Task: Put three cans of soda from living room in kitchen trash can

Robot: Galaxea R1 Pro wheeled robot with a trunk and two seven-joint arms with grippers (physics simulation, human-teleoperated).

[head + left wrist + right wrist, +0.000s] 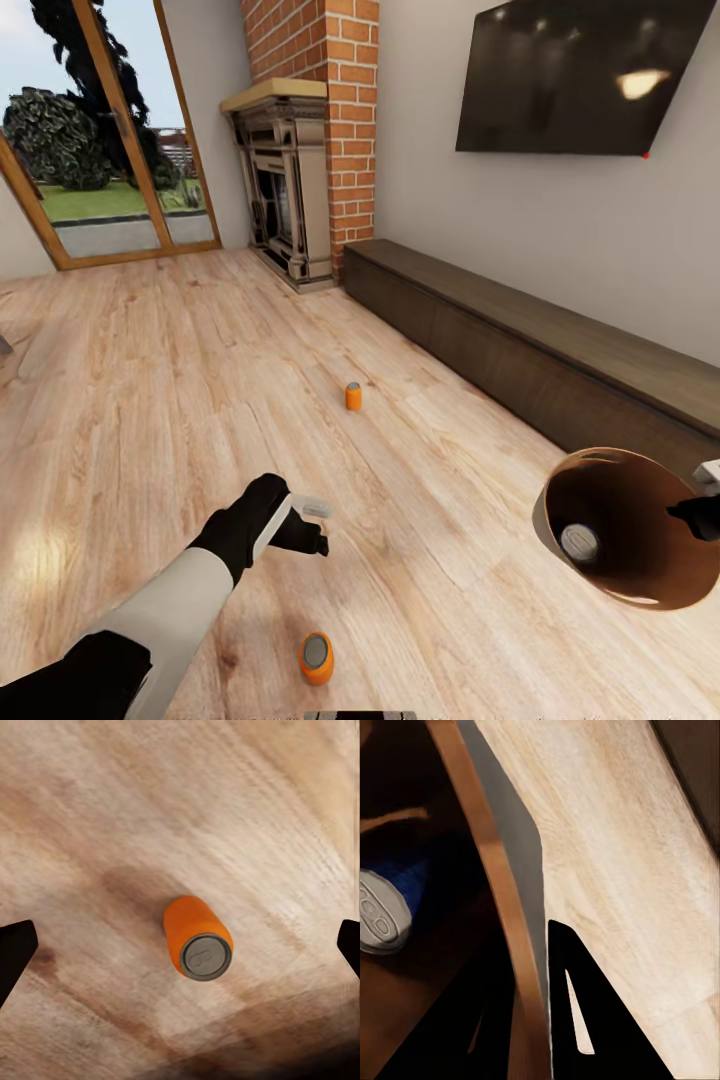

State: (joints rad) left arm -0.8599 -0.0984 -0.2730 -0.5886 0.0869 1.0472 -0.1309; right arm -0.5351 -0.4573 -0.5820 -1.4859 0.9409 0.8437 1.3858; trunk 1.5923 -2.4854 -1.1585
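The orange can (197, 937) stands upright on the wooden floor (150, 400), directly below the left gripper (180, 949), whose fingers are spread wide and empty. It is probably light, rigid and smooth; grasp across the round sidewall. The right gripper (536, 1012) clamps the bin (625, 525) rim; the blue can (386, 907) lies inside.

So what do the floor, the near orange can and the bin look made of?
Floor: wood planks, light slightly glossy finish, with visible grain and board seams; possibly laminate. Near can: seemingly painted metal, with a smooth orange body and dull grey lid, embossed in the left wrist view. Bin: hard to tell; grey outside, smooth glossy tan-brown inside, maybe plastic.
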